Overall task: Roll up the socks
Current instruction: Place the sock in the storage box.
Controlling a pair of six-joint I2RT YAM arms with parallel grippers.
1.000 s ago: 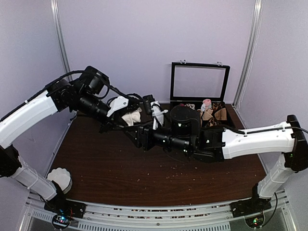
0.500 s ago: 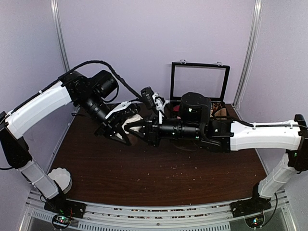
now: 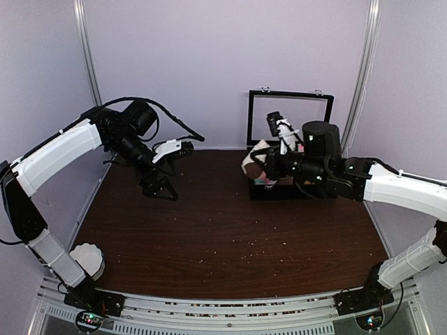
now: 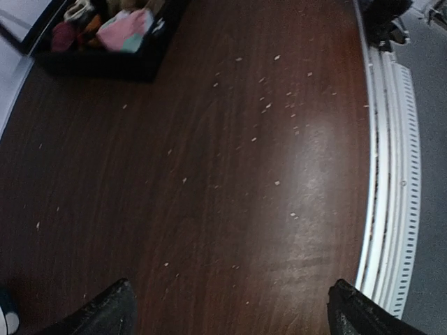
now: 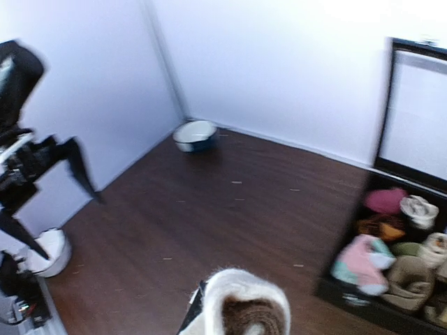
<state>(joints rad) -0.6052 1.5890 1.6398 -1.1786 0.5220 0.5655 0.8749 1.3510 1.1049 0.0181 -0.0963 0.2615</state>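
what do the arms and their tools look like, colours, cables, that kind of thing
The left arm and right arm both have long white shell links joined by round black motor housings. A black cable loops loose above the left arm's upper joints. The left tool has black tapered fingers. The right tool is black too. Each has a white bracket near its wrist.

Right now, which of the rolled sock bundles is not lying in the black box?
The tan roll with the whitish cuff, held in the right gripper; the other rolls lie inside the box.
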